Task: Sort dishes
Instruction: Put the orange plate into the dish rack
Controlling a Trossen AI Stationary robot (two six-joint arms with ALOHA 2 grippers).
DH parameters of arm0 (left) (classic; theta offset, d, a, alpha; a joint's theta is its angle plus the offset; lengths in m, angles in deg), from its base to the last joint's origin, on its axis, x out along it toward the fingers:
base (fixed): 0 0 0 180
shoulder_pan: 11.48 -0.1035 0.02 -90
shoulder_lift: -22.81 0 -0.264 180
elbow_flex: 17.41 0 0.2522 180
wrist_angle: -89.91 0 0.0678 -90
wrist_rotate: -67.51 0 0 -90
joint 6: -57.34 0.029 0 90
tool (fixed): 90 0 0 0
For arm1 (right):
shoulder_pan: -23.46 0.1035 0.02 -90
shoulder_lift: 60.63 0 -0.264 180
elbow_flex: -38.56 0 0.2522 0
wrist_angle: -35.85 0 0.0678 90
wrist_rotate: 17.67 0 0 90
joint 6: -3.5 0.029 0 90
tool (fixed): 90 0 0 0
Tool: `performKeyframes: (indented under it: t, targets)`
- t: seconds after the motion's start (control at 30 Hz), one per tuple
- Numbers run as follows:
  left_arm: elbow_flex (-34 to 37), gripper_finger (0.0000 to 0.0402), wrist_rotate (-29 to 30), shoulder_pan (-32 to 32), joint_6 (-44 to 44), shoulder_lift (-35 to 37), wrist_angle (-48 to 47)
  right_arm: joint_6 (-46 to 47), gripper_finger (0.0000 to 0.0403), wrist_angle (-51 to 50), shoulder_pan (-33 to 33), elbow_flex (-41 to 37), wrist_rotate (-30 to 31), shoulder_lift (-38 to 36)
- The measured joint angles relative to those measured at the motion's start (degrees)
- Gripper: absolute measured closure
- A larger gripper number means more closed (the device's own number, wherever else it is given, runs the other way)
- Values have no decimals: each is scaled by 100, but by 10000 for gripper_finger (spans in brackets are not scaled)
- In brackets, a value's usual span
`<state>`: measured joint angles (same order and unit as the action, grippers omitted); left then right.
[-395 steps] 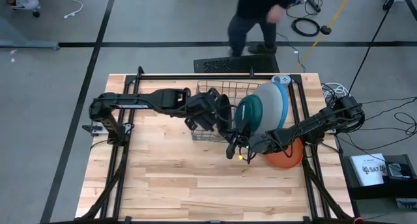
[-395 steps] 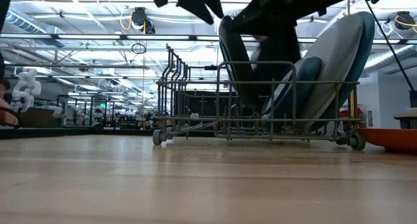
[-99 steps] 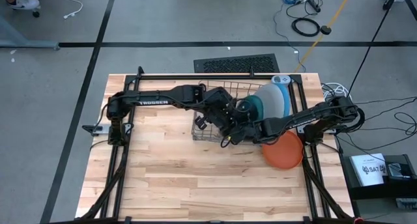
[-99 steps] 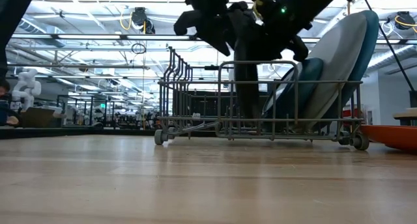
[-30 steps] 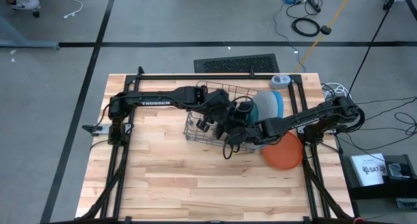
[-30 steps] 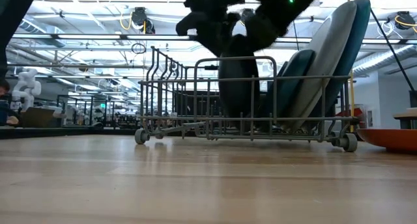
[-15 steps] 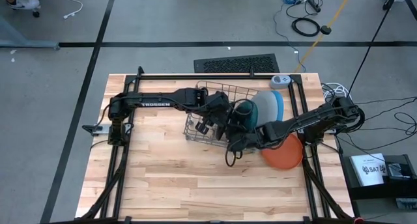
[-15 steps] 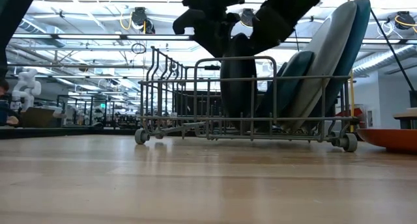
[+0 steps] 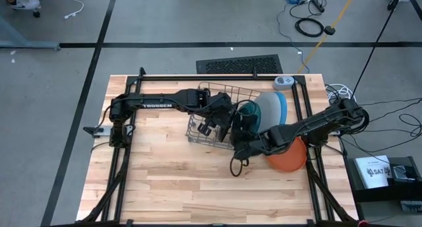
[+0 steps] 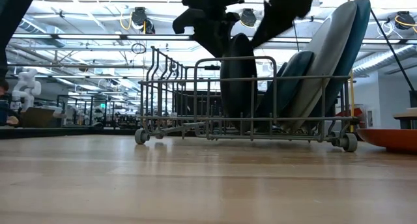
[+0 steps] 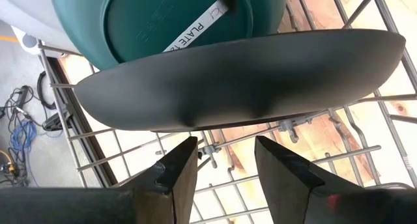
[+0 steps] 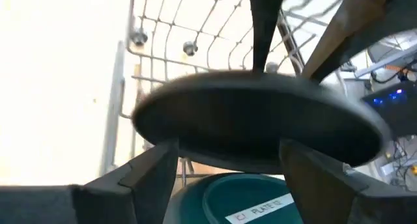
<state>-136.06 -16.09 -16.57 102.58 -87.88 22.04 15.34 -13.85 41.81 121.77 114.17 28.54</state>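
A wire dish rack (image 9: 204,98) stands on small wheels at the table's far middle. A black plate (image 10: 238,81) stands on edge in it, left of a teal plate (image 9: 252,109), a grey plate (image 9: 267,108) and a blue plate (image 9: 282,101), which lean in the rack's right end. An orange plate (image 9: 293,158) lies flat on the table right of the rack. My left gripper (image 11: 225,142) is open above the rack, its fingertips just short of the black plate's rim (image 11: 241,120). My right gripper (image 12: 228,152) is open on the near side of the black plate, apart from it.
A small white device (image 9: 285,80) sits at the table's far right corner. The bare wood of the table's near half (image 9: 198,187) is free room. The rack's left half (image 10: 176,94) holds no plates.
My right gripper has opened and let go of the black plate. The black plate stays standing on edge in the rack. The rack has shifted a little, and my left gripper has come down.
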Motion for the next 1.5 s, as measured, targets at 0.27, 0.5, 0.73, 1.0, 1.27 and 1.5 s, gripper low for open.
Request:
performKeyframes:
  t: [0.27,0.5,0.73,1.0,1.27,1.5]
  targets:
    - [-2,247,2,-2,-272,7,-112,727,159,-1538,483,999,60,-2]
    - [-2,247,2,53,-800,7,-170,1198,274,-2290,1003,1164,689,-2]
    - [-7,247,-354,153,-1546,-2,521,1469,396,-2584,1281,1163,1069,0]
    - [-9,247,-282,96,-2414,-36,1563,1497,388,-2588,1376,1163,1080,0]
    - [-4,247,710,66,-2250,16,938,1709,400,-2622,1678,1163,1071,0]
    - [-12,247,280,17,-2400,681,561,2118,402,-2702,2258,1161,812,-308]
